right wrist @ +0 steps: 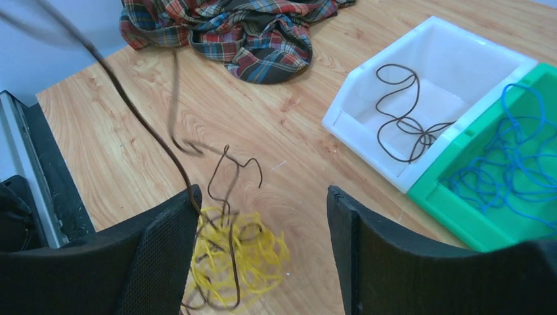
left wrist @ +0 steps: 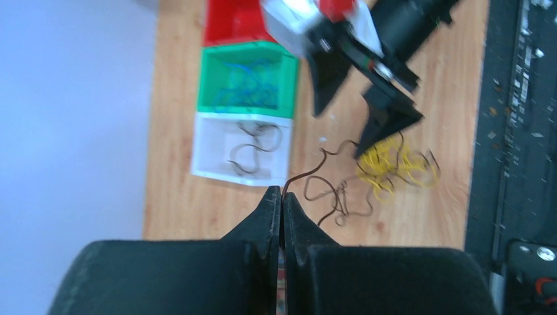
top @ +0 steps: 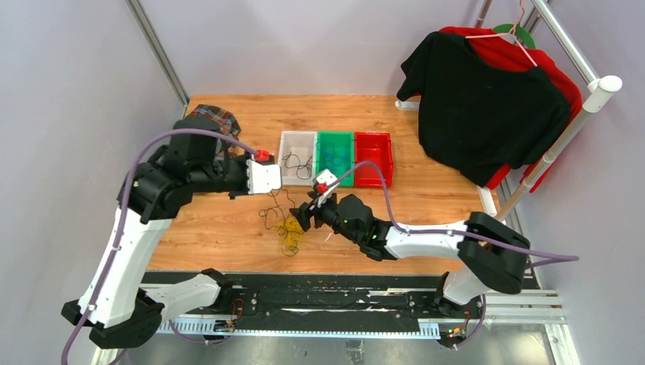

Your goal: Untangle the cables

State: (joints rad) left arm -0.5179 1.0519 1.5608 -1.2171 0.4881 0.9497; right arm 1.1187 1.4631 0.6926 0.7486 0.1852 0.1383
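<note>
sorting partly done, yellow knot left

the left fingers (left wrist: 274,205) are pinched shut on a thin dark brown wire (left wrist: 309,172) that trails to the pile on the wooden surface (right wrist: 118,138). the right fingers (right wrist: 343,213) gape wide, holding nothing, over the tangled yellow wires (right wrist: 246,256). brown loops (right wrist: 401,118) lie in the white plastic bin (right wrist: 348,125) and blue wires (right wrist: 519,164) in the green bin (right wrist: 453,200); the knot seems the main work left.

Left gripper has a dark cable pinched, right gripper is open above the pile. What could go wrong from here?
1. The dark brown cable in the left gripper runs down into the yellow cables. Pulling may drag that clump along, since the right gripper is open and pins nothing.
2. The thin cable is pinched only by the shut jaws, so it may slip out.
</note>
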